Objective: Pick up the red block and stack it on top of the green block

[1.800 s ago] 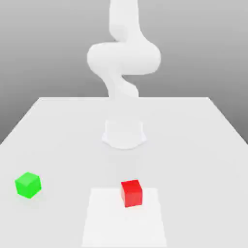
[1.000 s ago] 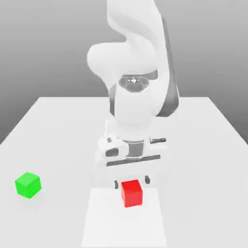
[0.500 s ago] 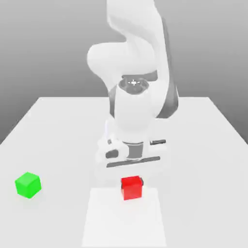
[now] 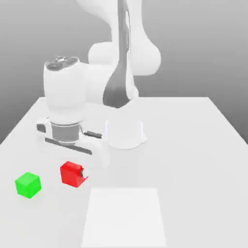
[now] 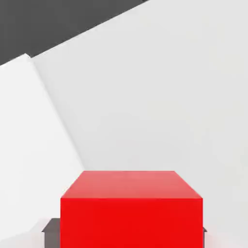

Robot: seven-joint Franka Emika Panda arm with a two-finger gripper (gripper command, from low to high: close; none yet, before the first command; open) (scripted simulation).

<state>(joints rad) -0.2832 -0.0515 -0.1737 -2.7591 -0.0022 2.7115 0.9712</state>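
The red block [image 4: 72, 174] sits clamped in the robot's pincer [image 4: 73, 170], apparently for stacking on the green block [image 4: 28, 185], which waits near the pincer, toward the exterior view's left.

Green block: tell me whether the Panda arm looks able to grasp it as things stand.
Probably not yet: the jaws are closed on the red block, so they seem unable to take the green block too, though nothing appears to stand around it.

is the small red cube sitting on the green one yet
No, the small red cube is in the gripper, beside the green cube.
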